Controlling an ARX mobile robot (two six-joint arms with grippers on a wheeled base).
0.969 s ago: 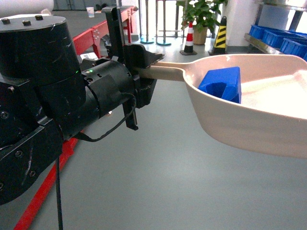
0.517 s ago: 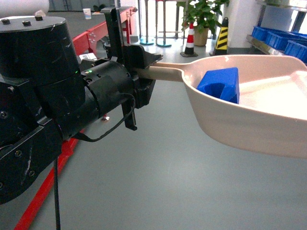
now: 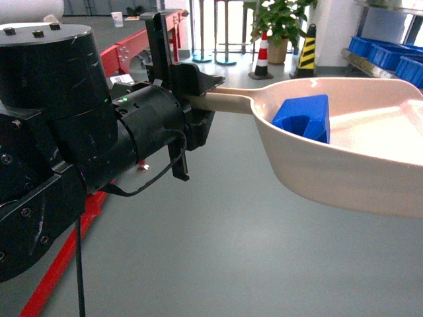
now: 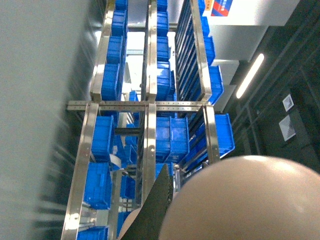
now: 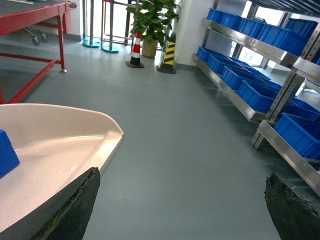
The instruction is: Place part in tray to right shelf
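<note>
The beige-pink tray (image 3: 344,165) hangs in the air at the right of the head view, its long handle pointing left. My left gripper (image 3: 200,99) is shut on that handle. The small blue part (image 3: 303,117) lies inside the tray near the handle end. In the left wrist view the tray (image 4: 250,200) fills the lower right beside one black finger (image 4: 156,210). My right gripper (image 5: 182,210) is open and holds nothing over the grey floor. The tray's rim (image 5: 60,140) and a corner of the part (image 5: 6,152) show at its left. A steel shelf (image 5: 235,95) with blue crates runs along the right.
A red metal frame (image 3: 125,49) stands at the left, with a potted plant (image 3: 277,20) and striped cones (image 3: 305,49) at the far end of the floor. Blue crates (image 3: 390,56) sit on the steel rack at the upper right. Grey floor (image 3: 218,251) lies under the tray.
The tray, the part and my left gripper keep their places in the head view. The background has drifted slightly, and the blue crates at the upper right show a little less.
</note>
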